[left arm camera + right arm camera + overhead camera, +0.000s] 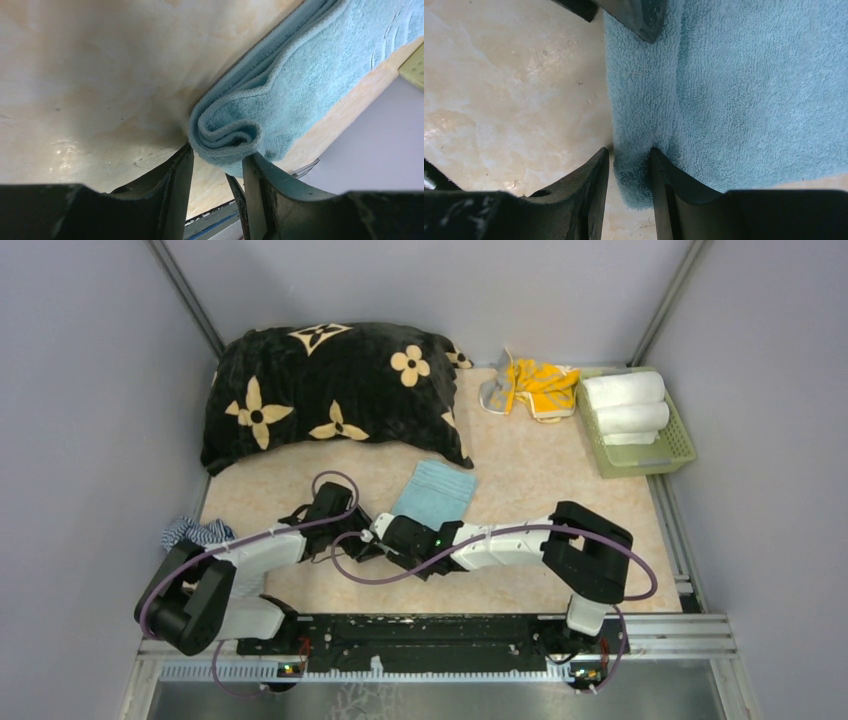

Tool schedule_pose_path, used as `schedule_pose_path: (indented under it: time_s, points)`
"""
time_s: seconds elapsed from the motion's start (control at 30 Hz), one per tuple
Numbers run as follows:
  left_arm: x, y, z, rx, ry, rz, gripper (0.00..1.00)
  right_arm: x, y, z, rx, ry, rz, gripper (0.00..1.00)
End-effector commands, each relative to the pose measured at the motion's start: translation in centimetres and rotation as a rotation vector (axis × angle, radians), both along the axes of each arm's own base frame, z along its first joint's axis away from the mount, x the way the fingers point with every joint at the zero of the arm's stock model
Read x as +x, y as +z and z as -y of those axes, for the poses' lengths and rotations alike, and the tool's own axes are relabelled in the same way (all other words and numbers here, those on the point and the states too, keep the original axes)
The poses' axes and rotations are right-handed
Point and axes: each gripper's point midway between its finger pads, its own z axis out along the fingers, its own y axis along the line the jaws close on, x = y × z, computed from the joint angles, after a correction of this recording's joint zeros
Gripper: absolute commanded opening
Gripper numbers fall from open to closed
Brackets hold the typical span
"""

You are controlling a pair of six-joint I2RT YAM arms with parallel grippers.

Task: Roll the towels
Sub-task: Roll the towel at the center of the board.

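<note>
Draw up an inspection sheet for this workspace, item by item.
Surface: marbled beige table, no spills seen.
Job's things: light blue towel, near edge curled into a first roll; yellow-and-grey towel heap, unrolled, at the back.
Clutter: black cushion; striped cloth at the left edge; green basket holding white rolls.
Grippers: left gripper and right gripper, jaws of each part open astride the light blue towel's rolled edge.
Cables: purple cables loop over both arms.
Surroundings: grey walls; nothing else seen.
</note>
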Motion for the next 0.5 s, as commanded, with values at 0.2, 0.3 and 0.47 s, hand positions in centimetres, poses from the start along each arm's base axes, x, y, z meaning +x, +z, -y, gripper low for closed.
schedule_pose_path:
  time_s: [0.2,0.3,0.47]
  points:
    - [-3.5,-5.6,-6.7,0.305,0.036,-0.181,0.45,0.1,-3.9,3.9,-0.190,-0.019,0.004,0.34]
    - [-3.5,-6.0,-6.7,0.321,0.019,-0.200,0.44,0.0,-4.0,3.8,-0.198,-0.011,-0.003,0.32]
    - [-2.8,-6.0,-6.8,0.346,0.006,-0.192,0.45,-0.3,-3.9,3.3,-0.194,0.008,-0.022,0.20]
